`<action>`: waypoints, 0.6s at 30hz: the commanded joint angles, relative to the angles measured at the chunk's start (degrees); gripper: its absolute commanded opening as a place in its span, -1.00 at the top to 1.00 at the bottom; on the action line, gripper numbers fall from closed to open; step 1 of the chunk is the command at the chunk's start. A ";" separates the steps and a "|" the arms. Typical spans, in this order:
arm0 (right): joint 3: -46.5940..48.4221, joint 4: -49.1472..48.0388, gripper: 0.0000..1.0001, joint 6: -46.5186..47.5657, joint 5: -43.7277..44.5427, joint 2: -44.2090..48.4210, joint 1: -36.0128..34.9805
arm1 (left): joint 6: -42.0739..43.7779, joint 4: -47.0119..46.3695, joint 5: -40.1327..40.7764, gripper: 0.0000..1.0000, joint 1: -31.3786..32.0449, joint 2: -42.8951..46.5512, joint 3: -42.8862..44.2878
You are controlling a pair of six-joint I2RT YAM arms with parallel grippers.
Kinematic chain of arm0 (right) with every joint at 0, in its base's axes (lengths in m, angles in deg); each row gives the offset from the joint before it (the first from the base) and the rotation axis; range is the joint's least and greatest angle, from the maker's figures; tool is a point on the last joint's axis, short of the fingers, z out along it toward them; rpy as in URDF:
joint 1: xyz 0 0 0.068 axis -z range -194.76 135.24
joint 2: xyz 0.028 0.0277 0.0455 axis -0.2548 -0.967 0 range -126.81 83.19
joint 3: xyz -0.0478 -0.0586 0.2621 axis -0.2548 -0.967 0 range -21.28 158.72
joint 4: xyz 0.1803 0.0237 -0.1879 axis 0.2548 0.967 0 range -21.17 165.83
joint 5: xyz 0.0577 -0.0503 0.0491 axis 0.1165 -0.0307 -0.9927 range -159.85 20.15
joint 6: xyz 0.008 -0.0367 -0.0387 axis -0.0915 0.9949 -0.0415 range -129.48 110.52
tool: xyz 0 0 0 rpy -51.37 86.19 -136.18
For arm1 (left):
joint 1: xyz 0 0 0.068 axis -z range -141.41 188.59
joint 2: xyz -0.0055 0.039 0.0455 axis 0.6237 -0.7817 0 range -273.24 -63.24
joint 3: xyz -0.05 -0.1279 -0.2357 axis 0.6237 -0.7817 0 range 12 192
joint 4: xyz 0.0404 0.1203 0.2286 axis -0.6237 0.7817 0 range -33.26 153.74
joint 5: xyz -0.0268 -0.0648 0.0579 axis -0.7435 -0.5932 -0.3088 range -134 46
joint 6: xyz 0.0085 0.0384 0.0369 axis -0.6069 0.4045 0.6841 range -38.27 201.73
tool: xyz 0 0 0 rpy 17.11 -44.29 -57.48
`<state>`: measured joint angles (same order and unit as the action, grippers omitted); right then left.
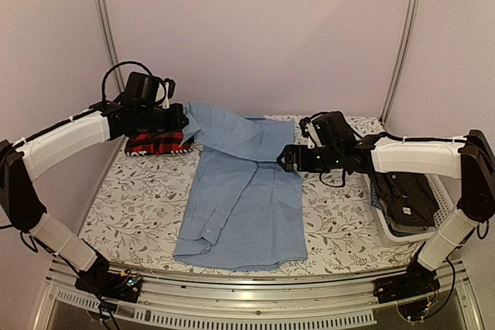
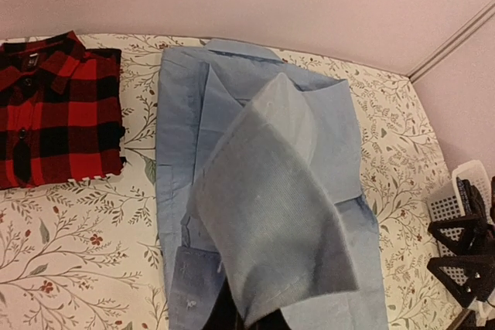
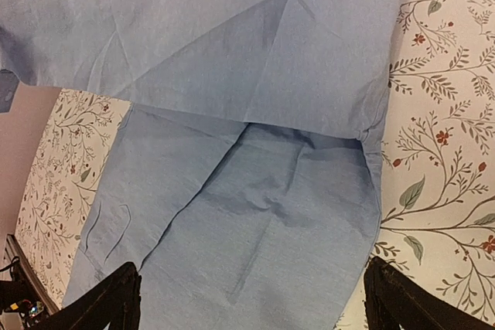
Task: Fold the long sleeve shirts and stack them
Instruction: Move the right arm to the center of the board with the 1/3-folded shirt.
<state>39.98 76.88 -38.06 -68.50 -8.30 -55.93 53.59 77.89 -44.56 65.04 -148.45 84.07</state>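
The light blue shirt (image 1: 244, 199) lies lengthwise on the floral table, with one part folded across its far end. My left gripper (image 1: 179, 119) is shut on a flap of it at the far left and holds that flap (image 2: 271, 206) lifted; its dark jaws show under the cloth (image 2: 251, 313). My right gripper (image 1: 285, 158) hovers open and empty at the shirt's right edge, its fingers (image 3: 108, 303) spread wide over the cloth (image 3: 255, 214). The red-and-black plaid shirt (image 1: 158, 143) lies folded at the far left and also shows in the left wrist view (image 2: 58, 113).
A white plastic basket (image 1: 445, 191) at the right table edge holds dark shirts (image 1: 406, 199). The table's floral cover (image 1: 131, 199) shows bare left of the blue shirt. Pink walls and metal posts close off the back. My right gripper shows in the left wrist view (image 2: 464, 256).
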 commanded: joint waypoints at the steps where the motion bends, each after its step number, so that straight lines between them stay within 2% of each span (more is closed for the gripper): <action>1: -0.19 -2.09 -0.98 -2.16 -6.26 -4.11 -0.19 | -0.40 2.64 0.40 1.00 -2.06 1.27 -2.88; 10: 2.08 -7.35 -0.98 -5.29 -14.32 -13.74 -2.16 | -1.34 2.91 -0.69 1.00 -5.31 -1.85 -8.25; 18: 2.70 -9.20 -0.98 -6.94 -14.86 -20.54 -1.47 | -2.40 -0.86 -5.53 1.00 -5.57 -6.17 -12.37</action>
<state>41.22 69.80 -43.55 -82.16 -26.13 -57.87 52.09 79.64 -46.77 60.02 -152.56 73.21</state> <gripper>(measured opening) 0.989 0.007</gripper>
